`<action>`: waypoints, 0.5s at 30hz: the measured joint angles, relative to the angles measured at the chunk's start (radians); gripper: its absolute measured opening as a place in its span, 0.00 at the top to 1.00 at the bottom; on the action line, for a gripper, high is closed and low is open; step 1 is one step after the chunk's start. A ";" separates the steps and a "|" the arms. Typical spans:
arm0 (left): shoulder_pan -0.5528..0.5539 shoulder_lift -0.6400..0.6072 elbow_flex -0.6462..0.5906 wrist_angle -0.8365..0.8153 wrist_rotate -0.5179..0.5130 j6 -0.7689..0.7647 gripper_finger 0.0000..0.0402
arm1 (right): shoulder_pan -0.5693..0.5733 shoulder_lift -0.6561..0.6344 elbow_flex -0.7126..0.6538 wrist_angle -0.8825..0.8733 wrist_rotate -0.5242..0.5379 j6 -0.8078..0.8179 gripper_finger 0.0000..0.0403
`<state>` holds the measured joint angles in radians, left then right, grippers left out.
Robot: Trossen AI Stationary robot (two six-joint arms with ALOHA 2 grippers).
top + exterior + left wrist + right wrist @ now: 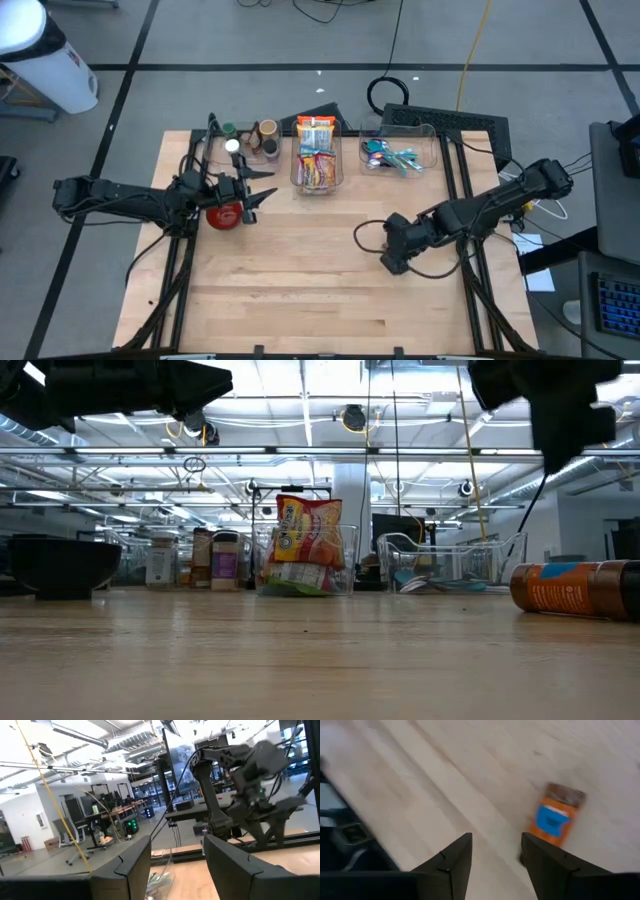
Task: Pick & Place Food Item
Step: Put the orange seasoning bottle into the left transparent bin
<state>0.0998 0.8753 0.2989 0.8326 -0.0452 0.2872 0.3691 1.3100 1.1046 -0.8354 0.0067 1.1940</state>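
Lying on the wooden table [320, 660] is an orange bottle [554, 817]; both tools [496, 851] [177, 865] gape empty; ceiling lights beyond.

Three bins [318, 178], one bowl [224, 214], maybe four jars [266, 134].

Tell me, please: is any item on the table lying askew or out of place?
Yes. An orange bottle lies on its side on the bare wood, apart from the clear bins, under the right end effector.
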 joint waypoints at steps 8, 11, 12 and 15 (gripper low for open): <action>0.000 0.000 0.000 0.019 0.000 0.064 0.52 | -0.057 -0.008 -0.146 -0.039 -0.014 -0.118 0.60; 0.002 0.000 0.000 0.057 -0.001 0.075 0.52 | -0.088 -0.008 -0.203 0.056 -0.082 -0.158 0.57; 0.004 0.000 0.000 0.071 -0.001 0.075 0.52 | -0.100 -0.008 -0.220 0.083 -0.109 -0.150 0.55; 0.012 0.000 0.000 0.106 0.000 0.067 0.52 | -0.142 -0.008 -0.264 0.155 -0.196 -0.101 0.49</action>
<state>0.1114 0.8753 0.2989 0.9388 -0.0453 0.3542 0.2269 1.3022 0.8409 -0.6804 -0.1897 1.0928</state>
